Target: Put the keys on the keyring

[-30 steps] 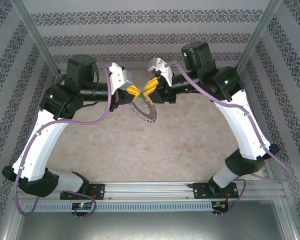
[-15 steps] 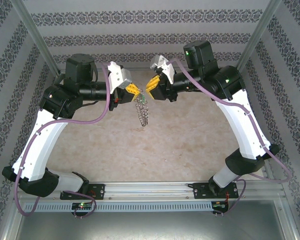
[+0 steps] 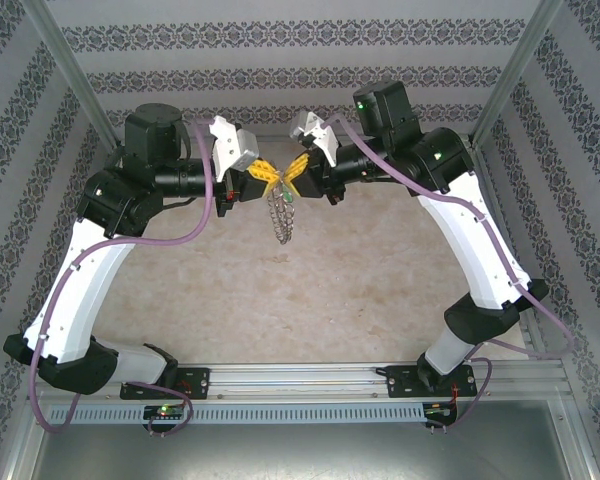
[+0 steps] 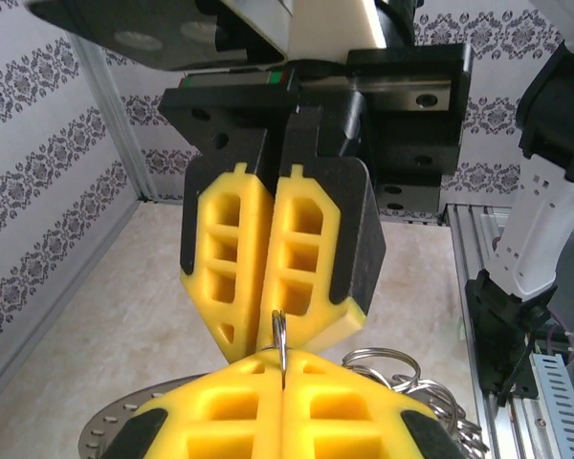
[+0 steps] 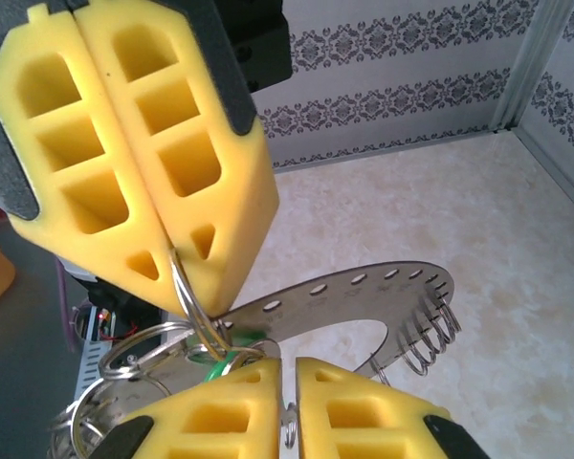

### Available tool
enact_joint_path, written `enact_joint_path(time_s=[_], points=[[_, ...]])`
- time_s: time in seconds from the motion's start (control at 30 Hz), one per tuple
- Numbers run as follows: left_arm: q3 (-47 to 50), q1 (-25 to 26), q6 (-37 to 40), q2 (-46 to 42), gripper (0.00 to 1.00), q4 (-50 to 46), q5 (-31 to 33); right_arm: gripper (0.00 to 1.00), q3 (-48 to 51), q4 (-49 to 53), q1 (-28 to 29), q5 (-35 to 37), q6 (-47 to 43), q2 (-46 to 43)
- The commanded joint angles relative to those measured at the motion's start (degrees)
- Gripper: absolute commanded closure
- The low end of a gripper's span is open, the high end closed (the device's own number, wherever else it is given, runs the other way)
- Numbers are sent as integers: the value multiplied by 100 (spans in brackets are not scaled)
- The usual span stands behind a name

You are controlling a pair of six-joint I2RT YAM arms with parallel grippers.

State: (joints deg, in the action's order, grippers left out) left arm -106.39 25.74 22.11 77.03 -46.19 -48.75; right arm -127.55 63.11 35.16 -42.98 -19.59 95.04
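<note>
High over the table's far side, my left gripper [image 3: 268, 172] and right gripper [image 3: 292, 172] meet tip to tip. The silvery keyring [image 3: 280, 218] hangs edge-on below them. In the left wrist view my left gripper [image 4: 283, 368] is shut on a thin split ring [image 4: 280, 335] that also runs up into the narrow gap of the right gripper [image 4: 265, 330]. In the right wrist view my right gripper's fingers are slightly apart, with a small ring in the gap, and the keyring's flat plate [image 5: 364, 292] stretches behind it. The key's green head [image 5: 215, 363] sits among the rings by its left finger; its blade is hidden.
The beige tabletop [image 3: 310, 290] lies well below the hanging ring. Patterned walls [image 3: 300, 80] and metal frame posts [image 3: 75, 70] enclose the space. A rail [image 3: 300, 380] at the near edge carries both arm bases.
Both grippers closed in until their fingertips touch. The keyring turned from showing its flat face to hanging edge-on beneath them.
</note>
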Motion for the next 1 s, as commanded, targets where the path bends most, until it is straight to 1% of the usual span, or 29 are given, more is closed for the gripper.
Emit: enact_joint_path(time_s=[0.0, 0.2, 0.23, 0.37, 0.5, 0.67, 0.97], points=[[3, -65, -143, -162, 100, 449, -254, 87, -9, -170, 96, -213, 66, 50], [88, -184, -260, -215, 100, 622, -333, 88, 64, -128, 64, -12, 54, -72], [120, -228, -298, -230, 100, 680, -365, 87, 96, -132, 43, 36, 66, -115], [274, -374, -516, -302, 100, 986, -548, 75, 264, -296, -60, 294, 96, -393], [351, -454, -768, -290, 100, 1271, -794, 72, 252, -527, -114, 427, 135, -538], [468, -511, -1080, -318, 100, 1623, -1036, 71, 257, -1104, -123, 18, 409, -565], [731, -619, -1697, -408, 100, 2344, -1397, 70, 180, -1532, -114, -700, 684, -438]])
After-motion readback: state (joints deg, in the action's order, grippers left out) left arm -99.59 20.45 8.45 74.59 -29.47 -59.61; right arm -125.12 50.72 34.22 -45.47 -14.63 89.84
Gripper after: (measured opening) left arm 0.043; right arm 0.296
